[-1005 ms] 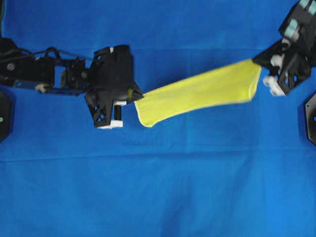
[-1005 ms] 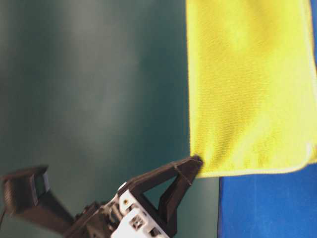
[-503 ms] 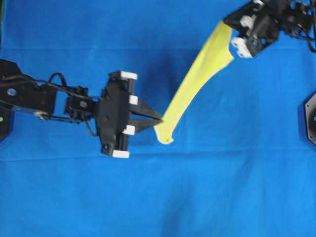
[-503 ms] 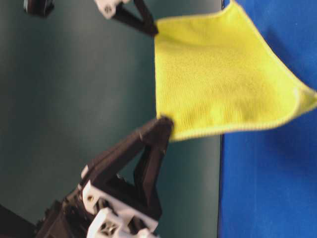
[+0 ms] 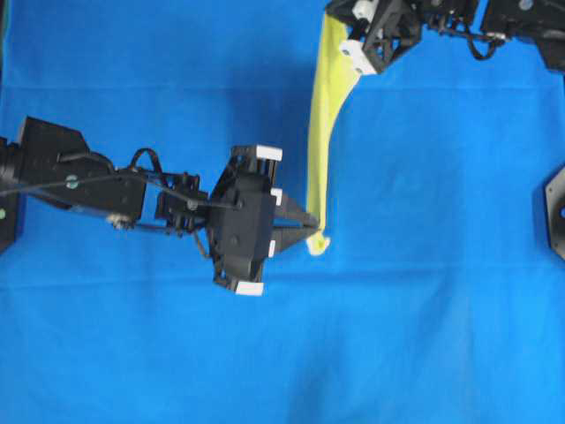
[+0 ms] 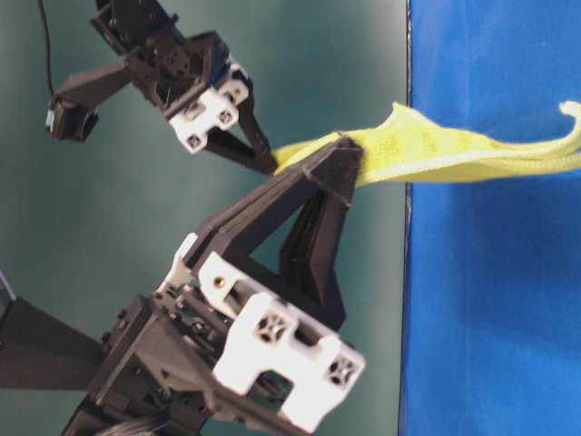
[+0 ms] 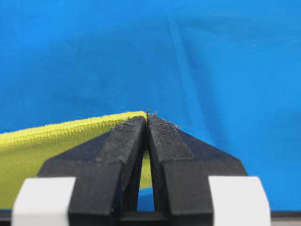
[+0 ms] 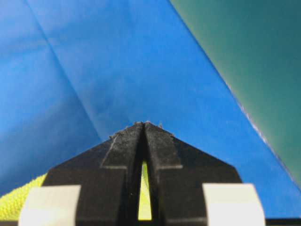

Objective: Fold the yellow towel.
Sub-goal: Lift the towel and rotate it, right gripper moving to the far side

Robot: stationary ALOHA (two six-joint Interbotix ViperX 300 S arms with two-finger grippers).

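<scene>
The yellow towel (image 5: 320, 132) is off the blue table cover (image 5: 424, 336), strung between both grippers as a thin strip in the overhead view, running from top centre down to mid-frame. The left gripper (image 5: 311, 231) has its jaws pinched tight on the lower corner; the left wrist cam shows the tips meeting w/ the yellow hem (image 7: 70, 127) caught between them. The right gripper (image 5: 346, 34) is likewise clamped on the upper corner, w/ a sliver of yellow showing between its closed jaws in the right wrist cam. The table-level view shows the cloth (image 6: 454, 150) hanging nearly edge-on and slack, w/ a curl at the far end. Progress, as a judgement: pickup is done, both corners along one edge are secured, and the towel is lifted clear. No crease is made yet, and whether the cloth is already doubled can't be told from these angles. What's left: carry the held edge over, lay it onto the opposite edge so the hems line up, release, then prob. flatten or fold again.
</scene>
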